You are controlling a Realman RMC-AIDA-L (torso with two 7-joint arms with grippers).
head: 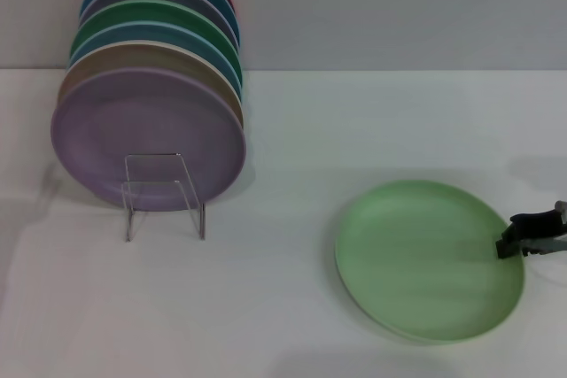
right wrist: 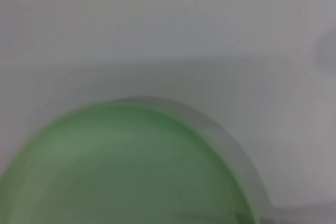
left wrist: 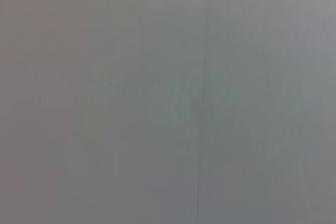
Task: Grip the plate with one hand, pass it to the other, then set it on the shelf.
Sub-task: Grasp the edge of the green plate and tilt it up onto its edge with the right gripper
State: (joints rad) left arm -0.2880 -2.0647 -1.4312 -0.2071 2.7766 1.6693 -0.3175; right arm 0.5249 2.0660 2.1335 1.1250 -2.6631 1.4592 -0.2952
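The light green plate [head: 430,258] lies at the right of the white table in the head view. It fills the lower part of the right wrist view [right wrist: 126,171]. My right gripper [head: 514,238] reaches in from the right edge. Its black fingers [head: 523,221] sit over the plate's right rim and look closed on it. The wire shelf [head: 164,196] stands at the left, with its front loops bare. My left gripper is out of view, and the left wrist view shows only a plain grey surface.
Several coloured plates stand on edge in the shelf, with a lilac plate [head: 146,139] in front and a darker green plate [head: 155,19] further back. The white table [head: 292,307] runs between the shelf and the light green plate. A grey wall [head: 399,6] stands behind.
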